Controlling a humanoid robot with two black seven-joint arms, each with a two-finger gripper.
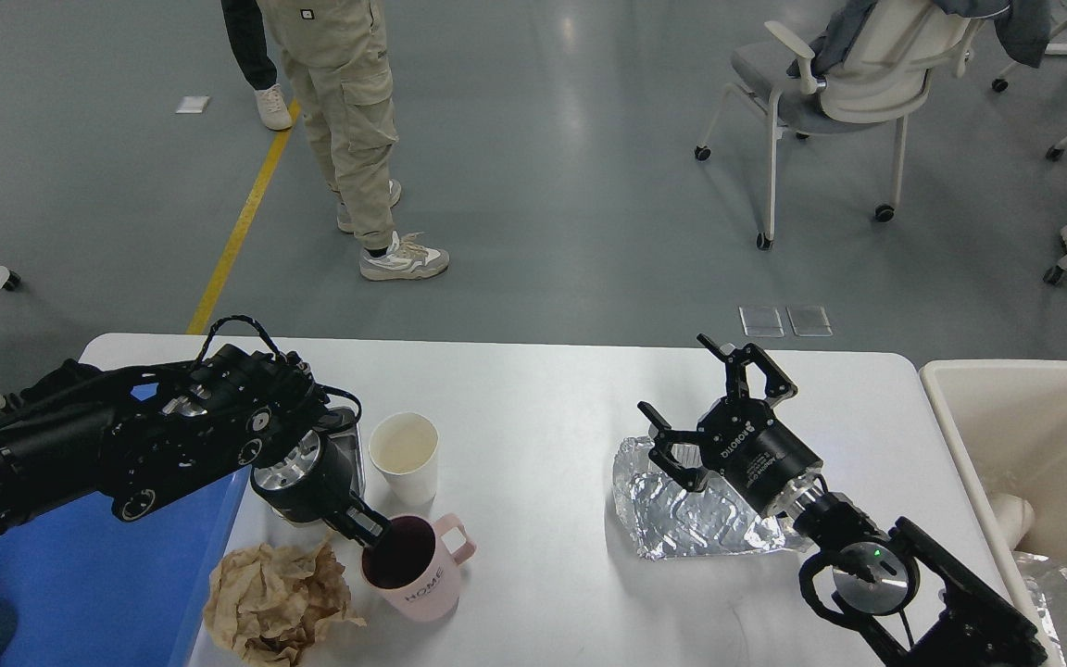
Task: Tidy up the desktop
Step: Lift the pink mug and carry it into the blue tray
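Head view shows the large white rectangular desktop (533, 389) filling the near half of the scene, with a blue plastic tray (80, 584) at its left edge and a cream-coloured plastic bin (1034, 435) at its right. Near the left, the left gripper (369, 534) clamps the rim of a pale pink ceramic mug (418, 567), one finger inside its dark interior; the mug leans, handle to the right. Just left of it lies a crumpled brown paper wad (274, 602); a white paper cup (404, 456) stands upright just beyond. On the right, the right gripper (714, 408) hovers with fingers spread wide, empty, over a crinkled silver foil sheet (700, 519).

The step in hand seems to be lifting the mug toward the paper cup. Done well, the lift keeps the mug from tipping further, rises straight, and stays clear of the paper wad without nudging the cup.
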